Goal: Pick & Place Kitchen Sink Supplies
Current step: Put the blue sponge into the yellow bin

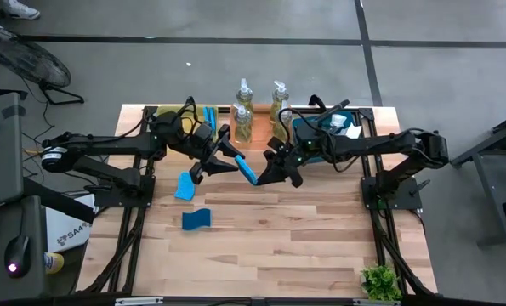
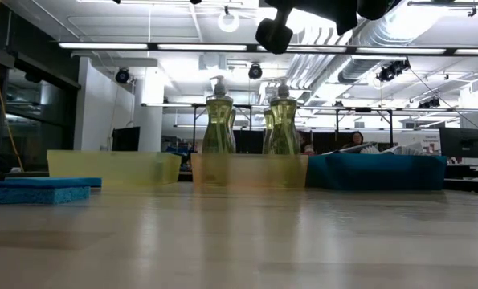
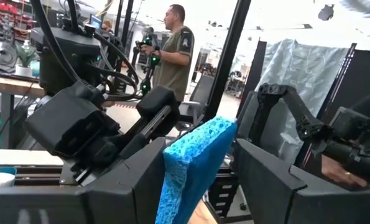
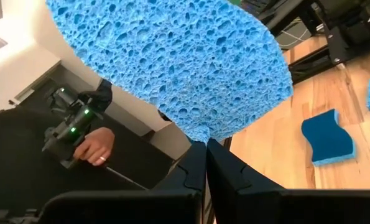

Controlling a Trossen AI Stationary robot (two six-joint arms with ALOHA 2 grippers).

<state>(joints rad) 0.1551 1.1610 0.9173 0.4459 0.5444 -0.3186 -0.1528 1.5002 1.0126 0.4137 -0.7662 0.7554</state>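
While aloft, sponge [image 4: 172,68] pinched in right claw [image 4: 204,149]

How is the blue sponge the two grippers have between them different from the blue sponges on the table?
The held sponge is up in the air, pinched by the shut right gripper, with the left gripper at it too; the two table sponges lie flat and untouched on the wood. All are blue with wavy edges.

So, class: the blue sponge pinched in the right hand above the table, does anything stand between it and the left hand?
Nothing visible does. The blue wavy-edged sponge hangs from the shut right hand with its free end already between the left hand's open fingers.
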